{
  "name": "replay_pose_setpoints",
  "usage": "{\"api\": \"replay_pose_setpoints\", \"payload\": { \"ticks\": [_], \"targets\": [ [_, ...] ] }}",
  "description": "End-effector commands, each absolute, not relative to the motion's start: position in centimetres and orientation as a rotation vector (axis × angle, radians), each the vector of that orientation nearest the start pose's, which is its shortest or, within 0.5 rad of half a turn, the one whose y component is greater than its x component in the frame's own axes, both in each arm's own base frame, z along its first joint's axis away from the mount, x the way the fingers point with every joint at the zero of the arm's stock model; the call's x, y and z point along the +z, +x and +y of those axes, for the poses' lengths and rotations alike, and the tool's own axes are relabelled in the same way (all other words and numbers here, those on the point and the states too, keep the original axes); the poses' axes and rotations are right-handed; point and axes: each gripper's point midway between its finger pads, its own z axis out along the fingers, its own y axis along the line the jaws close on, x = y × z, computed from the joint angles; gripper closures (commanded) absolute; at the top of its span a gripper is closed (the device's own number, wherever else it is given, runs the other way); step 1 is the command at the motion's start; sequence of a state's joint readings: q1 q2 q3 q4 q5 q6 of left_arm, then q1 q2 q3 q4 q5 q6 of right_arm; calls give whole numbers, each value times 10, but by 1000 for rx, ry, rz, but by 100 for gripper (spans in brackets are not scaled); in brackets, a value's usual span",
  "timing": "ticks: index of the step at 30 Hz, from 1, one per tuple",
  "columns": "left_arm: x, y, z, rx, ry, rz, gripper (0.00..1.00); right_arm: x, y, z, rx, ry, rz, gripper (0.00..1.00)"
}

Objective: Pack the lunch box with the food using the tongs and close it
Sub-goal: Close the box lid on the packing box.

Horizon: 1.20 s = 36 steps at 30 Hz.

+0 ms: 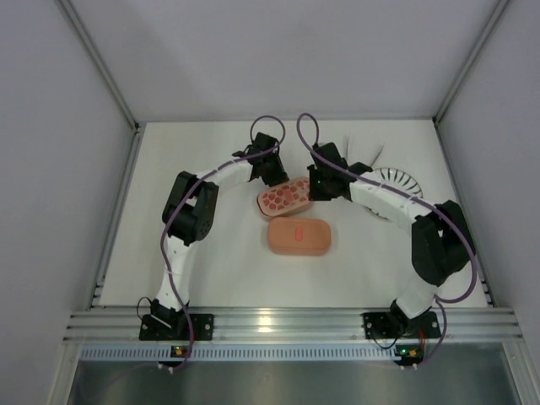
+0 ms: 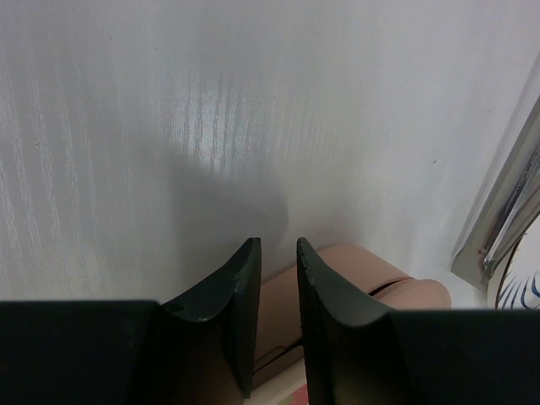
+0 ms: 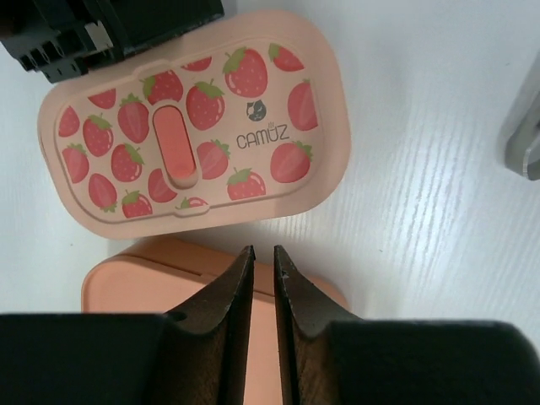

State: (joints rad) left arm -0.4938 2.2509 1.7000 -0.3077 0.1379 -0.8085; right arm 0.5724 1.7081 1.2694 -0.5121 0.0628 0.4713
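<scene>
The salmon-pink lunch box (image 1: 297,236) sits shut in the middle of the table, also seen as the lunch box (image 3: 135,278) and the lunch box (image 2: 363,270). A second lunch box with a strawberry-print lid (image 1: 284,198) stands just behind it. My left gripper (image 1: 272,171) is part open by this lid's far edge (image 2: 291,390). The right gripper (image 1: 323,183) hovers at the lid's (image 3: 198,126) other end over the box, its jaws a narrow slit apart with nothing between them. Slim tongs (image 1: 352,145) lie behind the plate. No food shows.
A round white plate with black stripes (image 1: 398,181) lies at the right under the right forearm; its rim (image 2: 519,291) shows beside a silvery bar (image 2: 506,207). Grey walls enclose the table on three sides.
</scene>
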Motion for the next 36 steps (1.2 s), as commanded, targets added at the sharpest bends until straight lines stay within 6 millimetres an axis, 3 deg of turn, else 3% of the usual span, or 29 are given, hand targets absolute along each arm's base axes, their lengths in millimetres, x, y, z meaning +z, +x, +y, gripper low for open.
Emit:
{"api": "replay_pose_setpoints", "payload": {
  "ticks": [1,6,18,28,36],
  "targets": [
    [50,476,-320,-735,-305,2510,71,129,358,213,276,-63,2459,85],
    [53,477,-318,-719,-313,2500,70,126,385,189,209,6,2443,82],
    [55,480,-317,-707,-325,2493,70,103,447,179,183,108,2435,82],
    [52,480,-318,-708,-326,2501,70,84,463,189,196,109,2459,82],
    [51,480,-319,-713,-324,2503,70,80,457,203,258,61,2481,82]
  ]
}}
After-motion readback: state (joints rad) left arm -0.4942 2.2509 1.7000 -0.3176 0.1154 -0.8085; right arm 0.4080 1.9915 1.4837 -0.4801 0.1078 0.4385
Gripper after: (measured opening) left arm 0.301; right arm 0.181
